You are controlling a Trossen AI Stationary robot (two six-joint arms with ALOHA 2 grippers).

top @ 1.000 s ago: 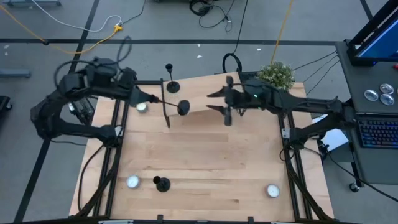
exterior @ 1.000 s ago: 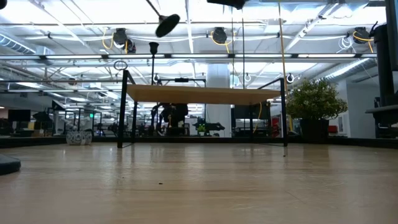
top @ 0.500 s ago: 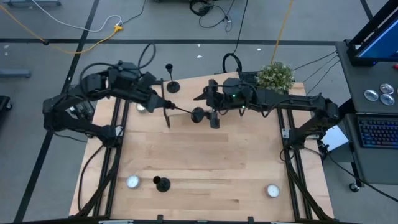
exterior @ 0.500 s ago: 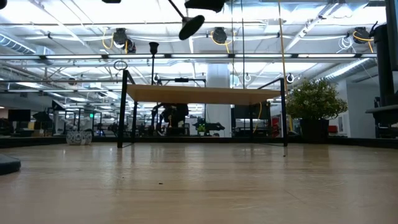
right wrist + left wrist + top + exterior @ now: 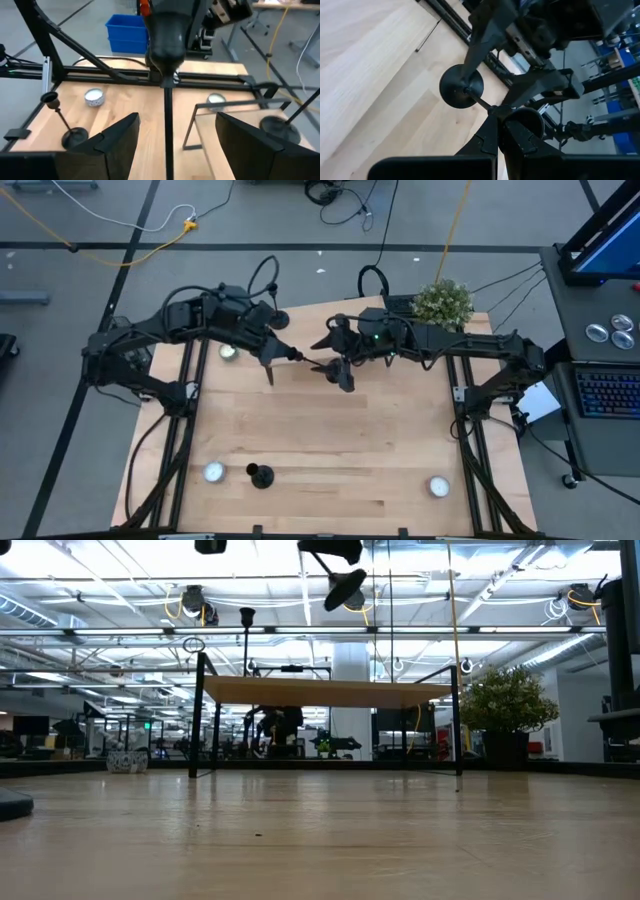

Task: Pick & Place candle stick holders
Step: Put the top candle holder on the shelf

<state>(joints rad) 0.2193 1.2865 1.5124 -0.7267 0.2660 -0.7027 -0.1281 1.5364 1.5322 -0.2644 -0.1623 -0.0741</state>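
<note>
No lettering shows; my left fingers [image 5: 496, 131] pinch a thin black metal candlestick [image 5: 462, 87] aloft near the pale wooden bench's [image 5: 340, 450] twelve o'clock edge, round base between my spread right fingers [image 5: 172, 140].

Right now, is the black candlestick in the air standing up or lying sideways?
Neither: the black metal candlestick is tilted at a slant, gripped by the left pincer.

Grey floor [image 5: 90, 220] with cables, ceiling strip lights [image 5: 520, 560], potted plant [image 5: 507, 705].
</note>
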